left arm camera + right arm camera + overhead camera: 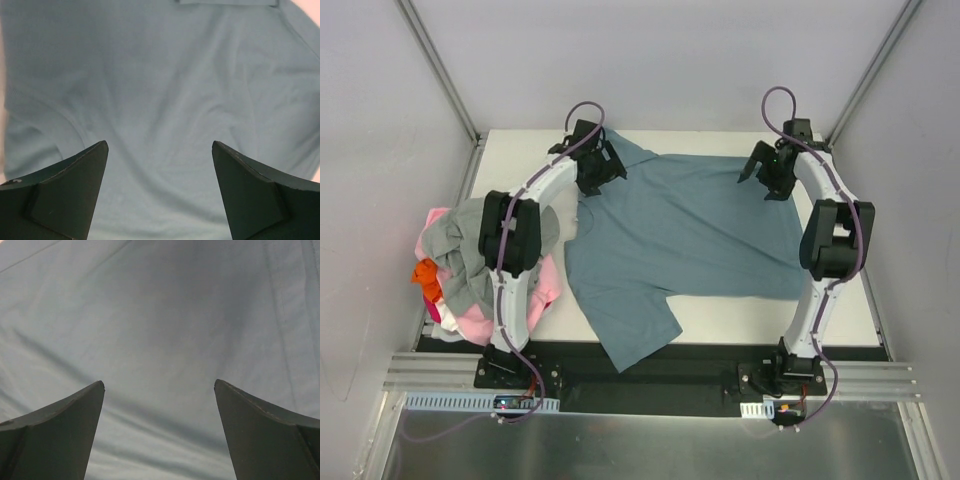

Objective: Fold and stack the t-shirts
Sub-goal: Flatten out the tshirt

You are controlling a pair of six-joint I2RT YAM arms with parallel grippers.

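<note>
Cloth covers most of the table (840, 305) seen from above: the big slate-blue shirt (690, 230) lies spread flat across the middle, collar toward the left and one sleeve reaching past the near edge, which looks to me like a garment laid out for its first fold. The left gripper (598, 165) hangs over the collar end and the right gripper (767, 172) over the far right part of the same shirt. They are well apart along the far side, a sensible spacing for lifting one long edge with both arms at once. At the left edge sits a loose heap (470, 270), a grey shirt (460, 235) on top, a pink one (470, 318) beneath and a bit of an orange one (425, 272) poking out, parked there, I'd guess, so one shirt has the surface to itself. From the left wrist, the left gripper (159, 145) shows its jaws wide apart with nothing between them, blue fabric (165, 75) below and the folded sleeve's edge at the top of the view. From the right wrist, the right gripper (159, 382) is equally spread and empty over smooth blue cloth (165, 305), a seam running down the right side. Neither pincer holds anything, so I judge the folding has hardly begun.
</note>
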